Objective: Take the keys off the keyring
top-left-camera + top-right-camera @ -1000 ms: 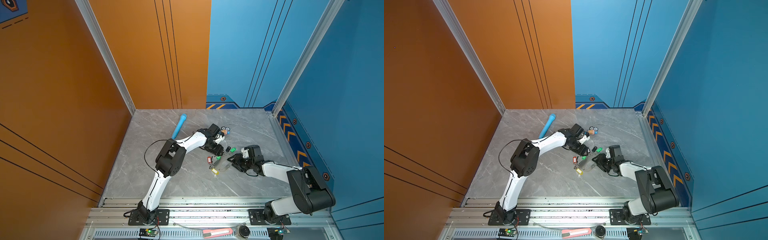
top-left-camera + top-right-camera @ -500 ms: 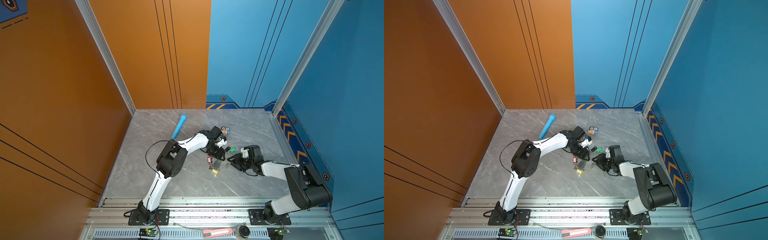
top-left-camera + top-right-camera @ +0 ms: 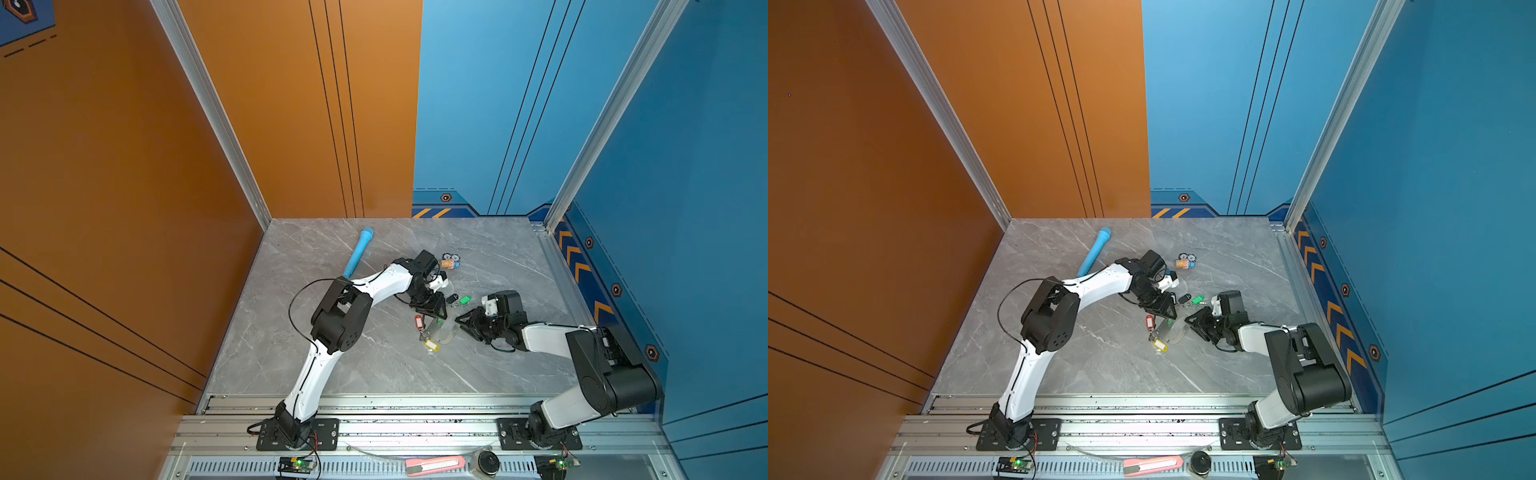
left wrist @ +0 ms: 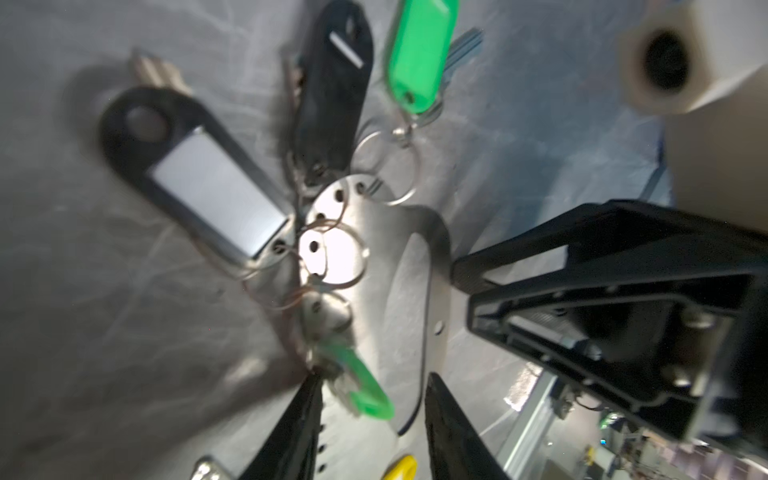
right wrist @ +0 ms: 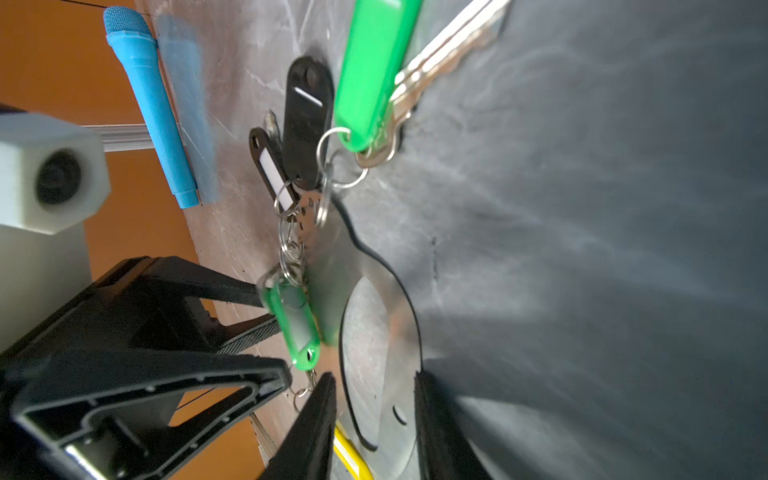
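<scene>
The keyring, a flat grey oval loop, lies mid-table between both grippers in both top views. The keys fan out from it: red tag, yellow tag, a green tag and a black tag. My left gripper is open, and a second small green tag sits between its fingers, close to one pad. My right gripper is closed on the keyring and holds it. Split rings link the tags to the loop.
A light-blue tube lies at the back left, near the orange wall. An orange-and-blue cluster with dark discs sits just behind my left wrist. A pink box cutter and a round black part rest on the front rail.
My left gripper has come forward onto the key cluster. Both grippers' jaws have narrowed. The right gripper has stayed at the keyring.
</scene>
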Robot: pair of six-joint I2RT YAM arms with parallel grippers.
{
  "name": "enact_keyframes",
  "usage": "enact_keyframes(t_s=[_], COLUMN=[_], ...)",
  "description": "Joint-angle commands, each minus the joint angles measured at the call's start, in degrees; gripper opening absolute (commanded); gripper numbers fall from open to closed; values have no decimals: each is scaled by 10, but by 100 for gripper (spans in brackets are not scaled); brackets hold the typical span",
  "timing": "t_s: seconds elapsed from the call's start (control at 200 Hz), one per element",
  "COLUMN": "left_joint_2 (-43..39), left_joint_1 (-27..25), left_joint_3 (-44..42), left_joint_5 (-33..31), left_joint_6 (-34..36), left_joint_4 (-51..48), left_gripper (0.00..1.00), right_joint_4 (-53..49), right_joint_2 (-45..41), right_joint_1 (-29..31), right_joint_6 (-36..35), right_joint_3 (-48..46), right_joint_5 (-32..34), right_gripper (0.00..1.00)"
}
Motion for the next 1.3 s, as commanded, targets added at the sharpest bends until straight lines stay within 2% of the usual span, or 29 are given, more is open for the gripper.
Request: enact_keyframes(t_s=[0.0, 0.24, 0.466, 0.621, 1.291], left_joint_2=[-18, -21, -33, -12, 44], left_joint_1=[1, 11, 23, 23, 7], left_joint_3=[-14, -27, 15, 41, 66], left_joint_5=[69, 41, -65, -95, -87], left_joint_6=[-46, -31, 39, 61, 54], left_joint_4=[55, 42, -22, -40, -41], left_gripper=[40, 38, 40, 43, 48], right_joint_4=[-13, -27, -62, -65, -64], right_joint_2=[18, 13, 1, 4, 4], right_joint_1=[4, 1, 0, 1, 3], right_joint_6=[6, -4, -28, -30, -27], right_joint_3=[-17, -12, -6, -3, 4], right_joint_5=[2, 1, 8, 8, 1], right_gripper=[33, 32, 32, 32, 32])
